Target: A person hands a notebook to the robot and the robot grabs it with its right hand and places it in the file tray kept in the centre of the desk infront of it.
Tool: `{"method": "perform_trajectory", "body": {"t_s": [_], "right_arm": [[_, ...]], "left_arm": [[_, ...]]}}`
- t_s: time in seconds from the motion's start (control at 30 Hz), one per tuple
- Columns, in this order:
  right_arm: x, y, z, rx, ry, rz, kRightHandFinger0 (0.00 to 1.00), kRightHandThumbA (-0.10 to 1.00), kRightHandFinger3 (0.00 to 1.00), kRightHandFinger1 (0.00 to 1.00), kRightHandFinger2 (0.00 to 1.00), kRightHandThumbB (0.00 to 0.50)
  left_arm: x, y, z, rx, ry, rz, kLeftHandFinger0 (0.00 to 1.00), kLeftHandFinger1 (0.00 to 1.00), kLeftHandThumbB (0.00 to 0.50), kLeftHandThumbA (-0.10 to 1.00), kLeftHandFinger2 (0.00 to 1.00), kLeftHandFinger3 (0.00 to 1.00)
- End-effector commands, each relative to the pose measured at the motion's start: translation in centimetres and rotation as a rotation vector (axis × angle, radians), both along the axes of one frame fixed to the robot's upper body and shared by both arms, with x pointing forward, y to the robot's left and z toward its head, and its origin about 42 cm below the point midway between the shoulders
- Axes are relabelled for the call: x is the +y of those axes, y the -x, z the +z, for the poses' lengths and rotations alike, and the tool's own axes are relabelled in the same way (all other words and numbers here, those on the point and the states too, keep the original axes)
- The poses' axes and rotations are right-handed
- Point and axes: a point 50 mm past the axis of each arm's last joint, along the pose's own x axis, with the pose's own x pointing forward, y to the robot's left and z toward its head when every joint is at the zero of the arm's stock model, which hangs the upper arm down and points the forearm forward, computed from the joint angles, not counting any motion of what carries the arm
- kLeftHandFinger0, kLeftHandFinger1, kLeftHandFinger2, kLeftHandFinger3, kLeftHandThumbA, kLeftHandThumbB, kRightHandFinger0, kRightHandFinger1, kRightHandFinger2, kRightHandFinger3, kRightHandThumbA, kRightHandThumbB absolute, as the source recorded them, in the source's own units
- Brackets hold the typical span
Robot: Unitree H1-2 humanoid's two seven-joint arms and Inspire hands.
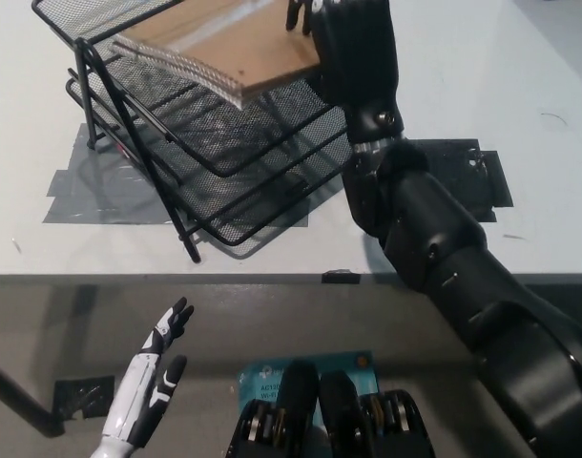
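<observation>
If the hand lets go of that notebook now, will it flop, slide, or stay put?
The notebook looks stiff: its brown cover stays flat though the right hand grips one edge. Tilted over the wire tray, it would probably slide, though its spiral binding might snag the mesh.

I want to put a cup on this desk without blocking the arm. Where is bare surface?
Bare desk lies right of the right robot hand, and a strip runs along the near edge left of the file tray. The centre is crowded: tray, notebook and black arm. The left robot hand rests below the desk edge.
</observation>
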Motion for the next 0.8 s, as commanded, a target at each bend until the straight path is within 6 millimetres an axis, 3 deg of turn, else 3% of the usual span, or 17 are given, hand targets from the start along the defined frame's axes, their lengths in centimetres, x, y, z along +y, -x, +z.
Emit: {"method": "perform_trajectory", "body": {"t_s": [0.0,0.07,0.1,0.13,0.2,0.27,0.33,0.37,0.43,0.47,0.5,0.53,0.57,0.6,0.63,0.7,0.77], "right_arm": [[1.5,-0.4,3.4,-0.088,-0.032,0.033,0.00,0.65,0.17,0.00,0.13,0.000],[1.4,-0.5,2.7,-0.090,0.002,0.023,0.00,0.51,0.23,0.00,0.07,0.000],[1.4,-0.5,2.6,-0.090,0.021,0.022,0.00,0.56,0.13,0.00,0.07,0.000],[1.4,-0.5,2.5,-0.090,0.032,0.018,0.00,0.56,0.13,0.00,0.07,0.000],[1.5,-0.6,2.5,-0.070,0.098,0.026,0.00,0.69,0.11,0.00,0.22,0.000],[1.7,-0.7,2.6,-0.032,0.143,0.063,0.00,0.68,0.22,0.03,0.37,0.000],[2.1,-0.7,3.1,0.079,0.129,0.136,0.00,0.71,0.30,0.06,0.42,0.000],[2.4,-0.5,4.5,0.252,0.122,0.220,0.04,0.73,0.44,0.18,0.53,0.000],[2.5,0.1,6.0,0.359,0.136,0.275,0.11,0.64,0.48,0.29,0.59,0.004],[2.4,0.5,7.1,0.405,0.150,0.295,0.18,0.55,0.52,0.32,0.58,0.034],[1.9,1.7,9.0,0.497,0.169,0.343,0.26,0.49,0.61,0.41,0.67,0.077],[1.4,2.4,10.3,0.548,0.184,0.379,0.47,0.40,0.73,0.56,0.75,0.126],[0.2,3.4,12.3,0.628,0.219,0.433,0.83,0.36,0.90,0.87,0.96,0.169],[-0.5,4.0,13.4,0.669,0.239,0.450,0.96,0.36,0.98,0.99,1.00,0.214],[-0.9,4.4,13.9,0.692,0.251,0.457,0.96,0.36,0.98,0.99,1.00,0.214],[-3.0,6.3,17.8,0.797,0.391,0.468,1.00,0.50,1.00,1.00,1.00,0.354],[-4.3,7.7,20.5,0.859,0.508,0.461,1.00,0.50,1.00,1.00,1.00,0.437]], "left_arm": [[-0.1,-0.3,1.3,-0.064,-0.014,-0.025,1.00,1.00,0.304,1.00,1.00,1.00],[-0.2,-0.4,1.4,-0.066,-0.015,-0.030,1.00,1.00,0.302,1.00,1.00,1.00],[-0.2,-0.4,1.4,-0.067,-0.018,-0.032,1.00,1.00,0.299,1.00,1.00,1.00],[-0.2,-0.5,1.4,-0.069,-0.020,-0.033,1.00,1.00,0.299,1.00,1.00,1.00],[-0.3,-0.6,1.5,-0.068,-0.020,-0.034,1.00,1.00,0.300,1.00,1.00,1.00],[-0.4,-0.4,1.4,-0.061,-0.017,-0.032,1.00,1.00,0.301,1.00,1.00,1.00],[-0.3,-0.4,1.5,-0.066,-0.025,-0.035,1.00,1.00,0.292,1.00,1.00,1.00],[-0.2,-0.4,1.5,-0.067,-0.027,-0.031,1.00,1.00,0.293,1.00,1.00,1.00],[-0.1,-0.4,1.6,-0.064,-0.023,-0.025,1.00,1.00,0.305,1.00,1.00,1.00],[0.0,-0.4,1.6,-0.059,-0.021,-0.023,1.00,1.00,0.312,1.00,1.00,1.00],[0.1,-0.4,1.6,-0.056,-0.023,-0.021,1.00,1.00,0.307,1.00,1.00,1.00],[0.1,-0.3,1.6,-0.051,-0.023,-0.020,1.00,1.00,0.315,1.00,1.00,1.00],[0.1,-0.4,1.7,-0.038,-0.024,-0.021,1.00,1.00,0.325,1.00,1.00,1.00],[0.1,-0.5,1.8,-0.036,-0.024,-0.025,1.00,1.00,0.320,1.00,1.00,1.00],[0.1,-0.5,1.8,-0.037,-0.025,-0.028,1.00,1.00,0.320,1.00,1.00,1.00],[0.1,-0.6,1.8,-0.050,-0.042,-0.036,1.00,1.00,0.298,1.00,1.00,1.00],[0.3,-0.8,1.7,-0.050,-0.050,-0.043,1.00,1.00,0.291,1.00,1.00,1.00]]}}
